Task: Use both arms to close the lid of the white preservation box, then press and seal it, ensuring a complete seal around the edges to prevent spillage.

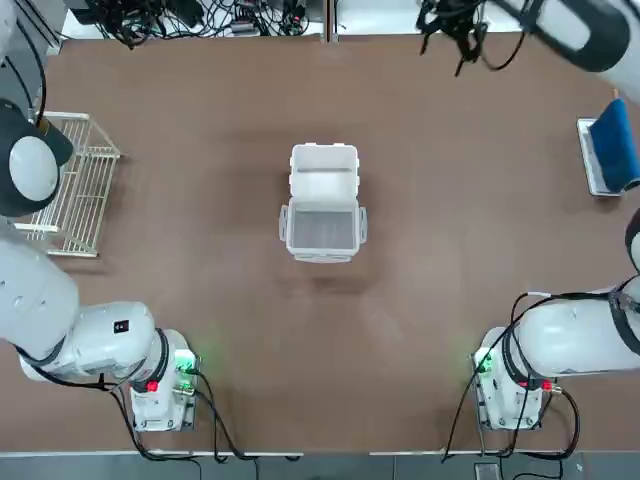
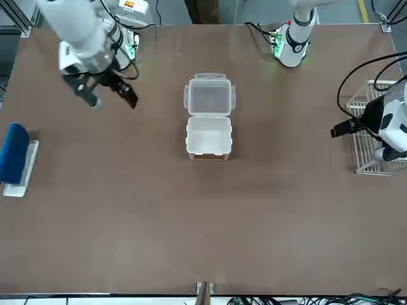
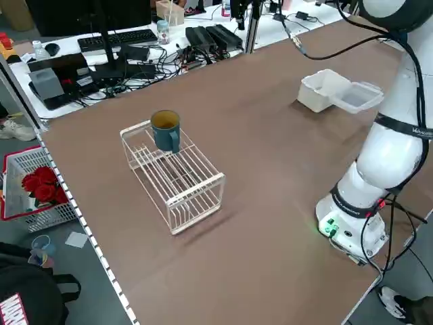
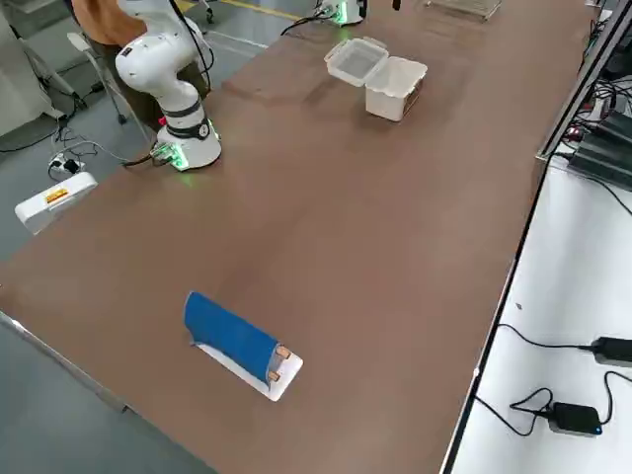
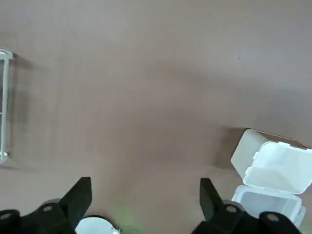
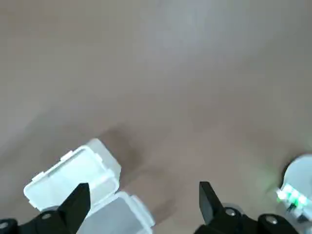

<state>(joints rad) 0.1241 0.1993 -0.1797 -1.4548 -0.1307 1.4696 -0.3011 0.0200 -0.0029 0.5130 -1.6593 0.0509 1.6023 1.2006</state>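
The white preservation box (image 1: pixel 324 170) stands open at mid-table, its well facing up. Its translucent lid (image 1: pixel 322 228) lies folded flat on the table on the robot's side of it, latch tabs sticking out at the sides. The front view shows the box (image 2: pixel 208 138) and lid (image 2: pixel 210 98) as well. My right gripper (image 2: pixel 105 95) hangs open high above the table, off to the box's right. My left gripper (image 5: pixel 145 200) is open too, out at the left by the wire rack, with the box (image 5: pixel 273 165) far to its right. Neither gripper touches anything.
A white wire rack (image 1: pixel 75 185) stands at the left edge, with a blue mug (image 3: pixel 166 128) on it. A blue roll on a white tray (image 1: pixel 610 150) lies at the right edge. Cables run along the far edge. Bare brown table (image 1: pixel 200 300) surrounds the box.
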